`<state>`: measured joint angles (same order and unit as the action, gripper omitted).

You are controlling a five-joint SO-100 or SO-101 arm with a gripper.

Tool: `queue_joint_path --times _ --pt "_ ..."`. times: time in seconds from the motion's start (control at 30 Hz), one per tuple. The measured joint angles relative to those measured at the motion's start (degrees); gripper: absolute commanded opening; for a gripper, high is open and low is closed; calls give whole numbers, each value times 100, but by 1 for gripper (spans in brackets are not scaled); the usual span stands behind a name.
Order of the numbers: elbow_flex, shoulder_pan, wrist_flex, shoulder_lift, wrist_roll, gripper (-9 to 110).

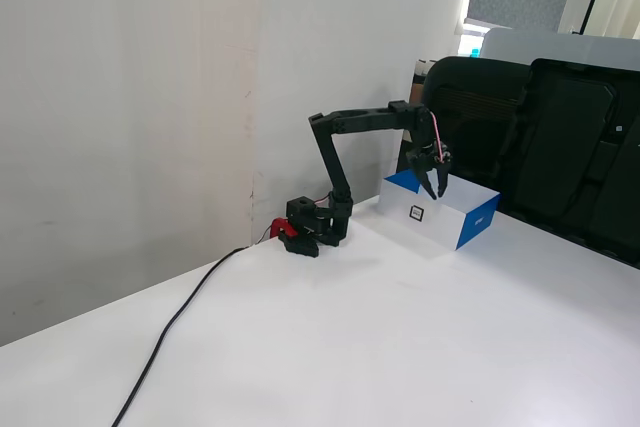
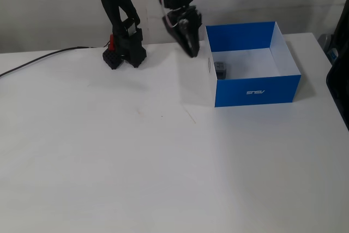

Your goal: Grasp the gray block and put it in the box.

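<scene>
The box [image 2: 256,91] is blue outside and white inside, and stands at the right of the table; its white side with the black mark faces a fixed view [image 1: 440,209]. The gray block [image 2: 220,68] lies on the box floor against the left wall, and in the other fixed view the wall hides it. My gripper [image 2: 191,52] hangs just outside that left wall, pointing down at the table, apart from the block. Its jaws look shut with nothing between them. In the view facing the black mark my gripper shows in front of the box's back left part.
The arm's base [image 2: 124,54] sits at the back of the table by the wall, with a black cable [image 2: 38,58] running off to the left. Black chairs [image 1: 560,147] stand close behind the box. The table edge [image 2: 327,53] runs right of the box.
</scene>
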<state>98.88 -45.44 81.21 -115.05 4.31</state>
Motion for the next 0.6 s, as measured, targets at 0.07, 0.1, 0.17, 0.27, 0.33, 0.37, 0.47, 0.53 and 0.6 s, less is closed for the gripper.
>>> queue_joint_path --times 0.07,0.1,0.17,0.27,0.33,0.37,0.47,0.53,0.6 --pt "0 422 141 0 0 0" --pt "18 606 176 -9 0 0" --pt "176 1020 202 -141 0 0" --pt "642 1485 167 -501 0 0" --pt "949 1696 105 -791 97 0" --pt "1099 1819 79 -949 123 0" --pt "1529 2206 9 -1441 202 0" --pt "1775 2399 -18 -1740 246 0" --pt "2004 2496 -26 -2048 343 0"
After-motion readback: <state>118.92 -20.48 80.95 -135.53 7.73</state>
